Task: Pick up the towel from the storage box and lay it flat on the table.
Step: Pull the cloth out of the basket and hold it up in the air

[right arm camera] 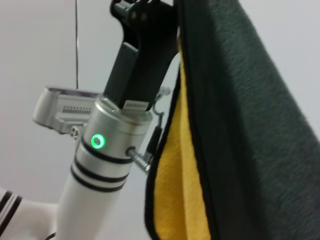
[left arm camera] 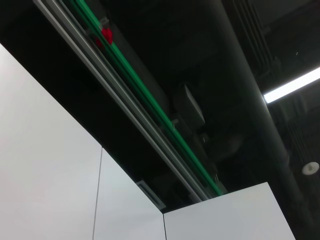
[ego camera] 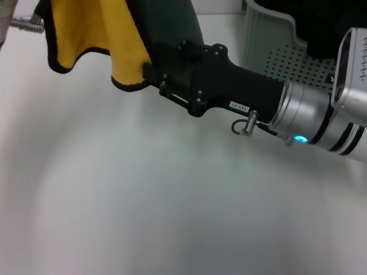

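Note:
The towel (ego camera: 92, 34) hangs in the air above the table (ego camera: 143, 200) at the far left, its yellow face toward me and its dark green face (right arm camera: 250, 125) behind, with black edging. My right gripper (ego camera: 150, 69) reaches in from the right and is closing on the towel's right edge; the cloth hides its fingertips. In the right wrist view my left gripper (right arm camera: 150, 12) holds the towel's upper edge. Only a metal part of the left arm (ego camera: 26, 24) shows in the head view's far left corner. The storage box (ego camera: 275, 46) stands at the far right.
A dark cloth bundle (ego camera: 321, 23) lies inside the box. My right forearm (ego camera: 321, 114) spans the space in front of the box. The left wrist view shows only ceiling, a green rail (left arm camera: 150, 95) and white panels.

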{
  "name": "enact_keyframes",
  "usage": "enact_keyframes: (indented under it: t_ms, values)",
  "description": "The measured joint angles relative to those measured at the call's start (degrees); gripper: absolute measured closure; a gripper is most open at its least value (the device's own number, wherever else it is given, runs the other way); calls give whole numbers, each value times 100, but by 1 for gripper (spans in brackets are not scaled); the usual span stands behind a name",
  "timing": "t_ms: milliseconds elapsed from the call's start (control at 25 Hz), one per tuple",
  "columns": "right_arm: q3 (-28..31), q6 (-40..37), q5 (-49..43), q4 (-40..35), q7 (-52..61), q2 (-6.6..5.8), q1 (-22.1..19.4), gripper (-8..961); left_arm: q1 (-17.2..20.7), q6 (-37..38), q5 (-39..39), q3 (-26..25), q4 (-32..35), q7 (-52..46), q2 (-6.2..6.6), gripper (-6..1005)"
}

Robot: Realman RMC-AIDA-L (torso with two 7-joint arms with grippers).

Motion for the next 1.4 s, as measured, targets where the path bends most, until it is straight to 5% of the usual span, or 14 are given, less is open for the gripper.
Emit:
enact_keyframes:
  t_ms: [240,920,1200,1320,1400]
  values:
    - [-18,0,-138,-14,34,3,-3,675,9,0,0,-7,0,7,4,980]
    - [-14,0,-364,-197,105,-84,-68,927,99,0,69,49,-22,-117,13,980]
    - [885,-34,-2347,-1873,2017,-612,-462,946,929,8,394,-64,201,-846,89,980]
    - [1746,-171,-3605,-2893,2934,-653,-1020,946,1308,1,455,-73,251,-1019,116,980]
    - [2360,-442,-4416,-3519,3544,-567,-1330,946,1612,-10,477,-73,309,-1248,151,980]
